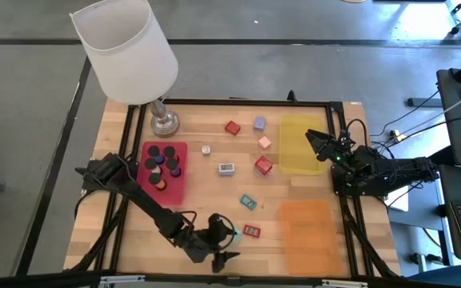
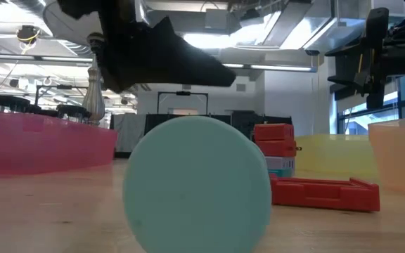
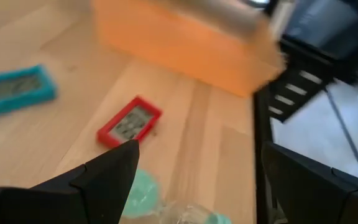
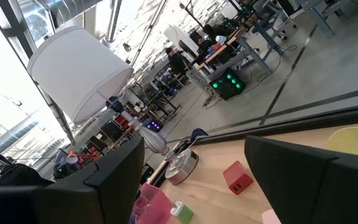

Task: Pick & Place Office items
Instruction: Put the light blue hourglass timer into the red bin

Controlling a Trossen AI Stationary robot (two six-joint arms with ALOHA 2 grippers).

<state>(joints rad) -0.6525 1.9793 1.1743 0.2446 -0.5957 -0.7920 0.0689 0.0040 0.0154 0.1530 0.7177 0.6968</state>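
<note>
two arms on the table, and the action is down at the near edge: the left gripper (image 1: pixel 224 240) hangs low over the wood with its fingers spread wide, holding nothing, and a teal round piece (image 1: pixel 232 234) sits right under and between them. in the left wrist view that teal piece (image 3: pixel 143 186) shows just past the dark fingers, with a flat red rectangle (image 3: pixel 129 121) lying just beyond it and a teal flat rectangle (image 3: pixel 14 90) off to the side. from table height the teal round piece (image 2: pixel 197 184) fills the middle, standing on its edge, the dark arm above it.

several black round pieces (image 1: pixel 162 157) stand in the pink bin (image 1: pixel 174 188). red blocks (image 1: pixel 263 166), a pink block (image 1: pixel 264 142) and a lavender block (image 1: pixel 259 123) are scattered mid-table near the lamp (image 1: pixel 130 52), well apart from the left gripper.

the right gripper (image 1: pixel 317 144) waits over the yellow bin (image 1: pixel 298 132), fingers apart, empty. the orange bin (image 1: pixel 310 232) lies nearer.
</note>
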